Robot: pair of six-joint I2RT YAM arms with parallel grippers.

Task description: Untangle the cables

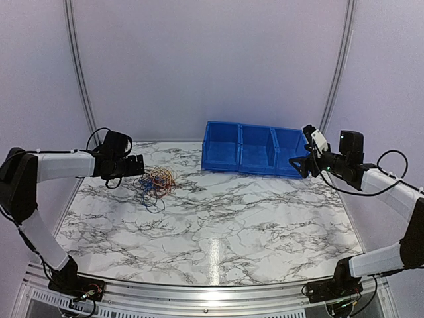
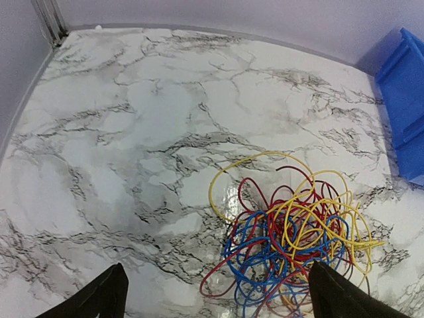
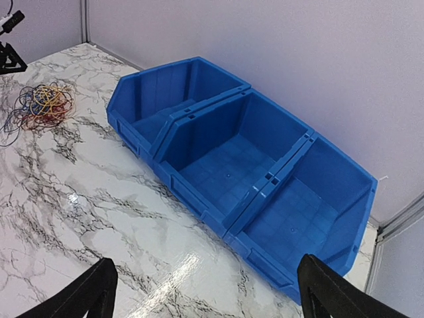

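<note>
The cables (image 1: 155,181) lie in one tangled heap of yellow, red and blue loops on the marble table, at the back left. In the left wrist view the cables (image 2: 291,242) sit low and right, partly between the fingertips. My left gripper (image 1: 137,167) is open and empty, hovering just left of the heap. My left gripper (image 2: 218,295) shows two dark fingertips wide apart. My right gripper (image 1: 299,165) is open and empty at the right, by the blue bins. My right gripper (image 3: 205,291) shows spread tips above the table. The cables (image 3: 38,106) show far left there.
A blue bin (image 1: 252,148) with three empty compartments stands at the back of the table, right of centre; it also shows in the right wrist view (image 3: 245,172). Purple walls enclose the table. The marble tabletop (image 1: 218,218) stretches toward the near edge.
</note>
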